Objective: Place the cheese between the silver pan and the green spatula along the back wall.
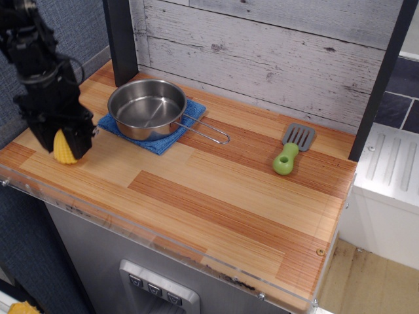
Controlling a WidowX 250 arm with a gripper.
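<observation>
At near left, gripper (63,145) jaws clamped the cheese (63,147); carry to gap between pan (146,108) and spatula (291,149) remained.

A: Where's the cheese (63,148)?
B: Clamped in the gripper (64,140), seemingly just above the desk (216,190), left of the silver pan (146,108). The green spatula (291,152) lies far right

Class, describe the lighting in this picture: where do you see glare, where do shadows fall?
In the observation.image view, soft even light; bright reflections inside the silver pan; a faint shadow beside the green spatula; the black gripper is dark, hiding detail around the cheese.
</observation>
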